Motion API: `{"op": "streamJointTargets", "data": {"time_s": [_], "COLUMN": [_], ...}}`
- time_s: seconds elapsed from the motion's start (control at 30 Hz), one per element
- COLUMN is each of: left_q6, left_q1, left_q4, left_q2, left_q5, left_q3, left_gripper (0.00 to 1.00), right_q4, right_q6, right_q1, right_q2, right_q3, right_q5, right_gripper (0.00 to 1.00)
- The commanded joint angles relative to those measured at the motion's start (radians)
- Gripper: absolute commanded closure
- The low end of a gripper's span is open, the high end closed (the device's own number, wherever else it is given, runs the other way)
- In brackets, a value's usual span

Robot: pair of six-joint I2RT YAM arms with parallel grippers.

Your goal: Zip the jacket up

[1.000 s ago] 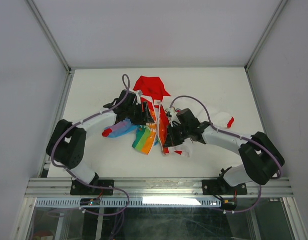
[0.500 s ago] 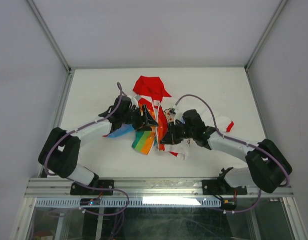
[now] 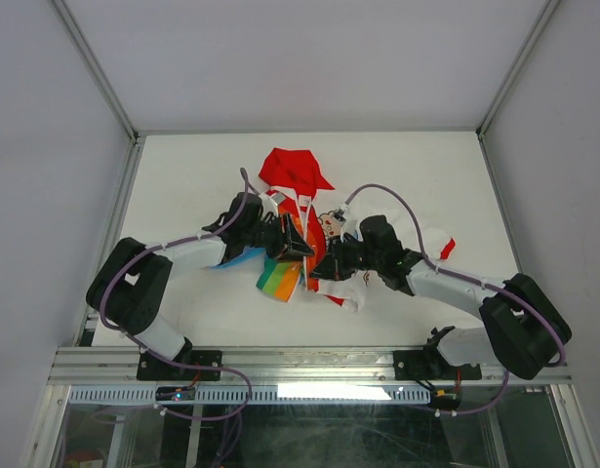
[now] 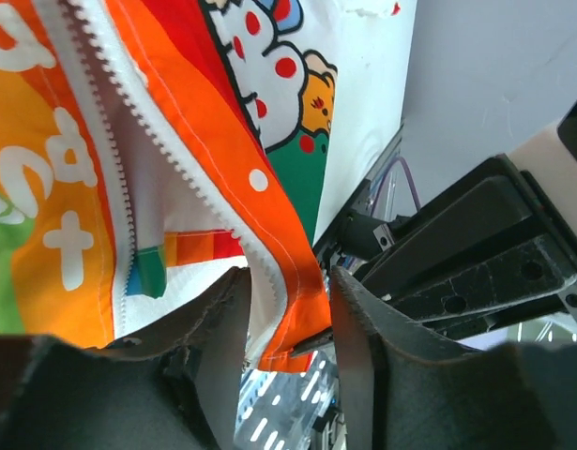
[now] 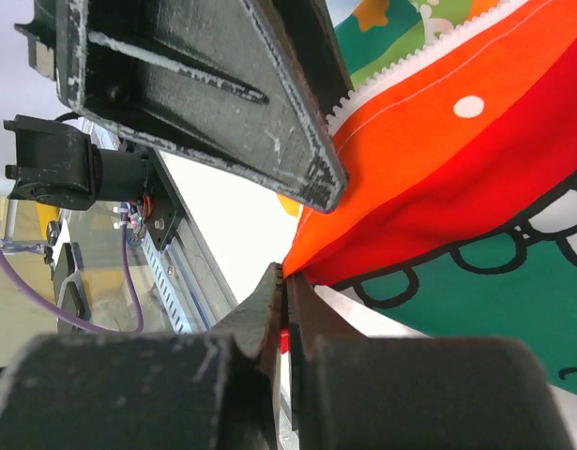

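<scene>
I'm pinching the jacket at its orange edge with my right gripper, clamped tight. Left gripper is straddling that edge, jaws apart. Jacket's lying crumpled mid-table.

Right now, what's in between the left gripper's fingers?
The jacket's orange bottom corner hangs between the left gripper's fingers. The folded cloth hides any zipper slider, and I cannot tell whether the fingers pinch it.
</scene>
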Motion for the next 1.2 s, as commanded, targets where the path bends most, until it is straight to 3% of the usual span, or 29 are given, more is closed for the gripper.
{"op": "streamJointTargets", "data": {"time_s": [0.0, 0.1, 0.2, 0.33, 0.37, 0.4, 0.57, 0.73, 0.97, 1.17], "left_q6": [-0.038, -0.051, -0.033, 0.058, 0.073, 0.083, 0.096, 0.114, 0.136, 0.149], "left_q1": [-0.016, -0.016, -0.016, -0.03, -0.038, -0.047, -0.07, -0.088, -0.095, -0.105], "left_q4": [0.145, 0.215, 0.231, 0.174, 0.165, 0.164, 0.168, 0.159, 0.131, 0.127], "left_q2": [-0.002, -0.003, -0.034, -0.094, -0.105, -0.114, -0.13, -0.152, -0.153, -0.195], "left_q5": [0.08, 0.114, 0.101, 0.01, -0.01, -0.026, -0.069, -0.101, -0.136, -0.154], "left_q3": [-0.014, -0.029, -0.035, -0.039, -0.041, -0.043, -0.049, -0.042, -0.035, -0.026], "left_gripper": [0.66, 0.85, 1.0, 1.0, 1.0, 1.0, 1.0, 1.0, 1.0, 1.0], "right_q4": [0.091, 0.087, -0.003, -0.116, -0.139, -0.154, -0.13, -0.037, 0.028, 0.046], "right_q6": [0.01, 0.037, 0.026, 0.026, 0.023, 0.027, 0.043, 0.061, 0.02, -0.003], "right_q1": [-0.009, -0.015, -0.017, -0.015, -0.012, -0.009, 0.015, 0.031, 0.038, 0.042], "right_q2": [-0.034, -0.037, -0.053, -0.087, -0.095, -0.102, -0.114, -0.093, -0.057, -0.026], "right_q3": [-0.004, -0.011, 0.006, 0.031, 0.039, 0.044, 0.03, -0.005, -0.015, -0.033], "right_q5": [-0.013, 0.045, 0.08, 0.08, 0.122, 0.132, 0.157, 0.173, 0.119, 0.12], "right_gripper": [1.0, 1.0, 0.84, 0.84, 0.58, 0.49, 0.37, 0.36, 0.54, 0.61]}}
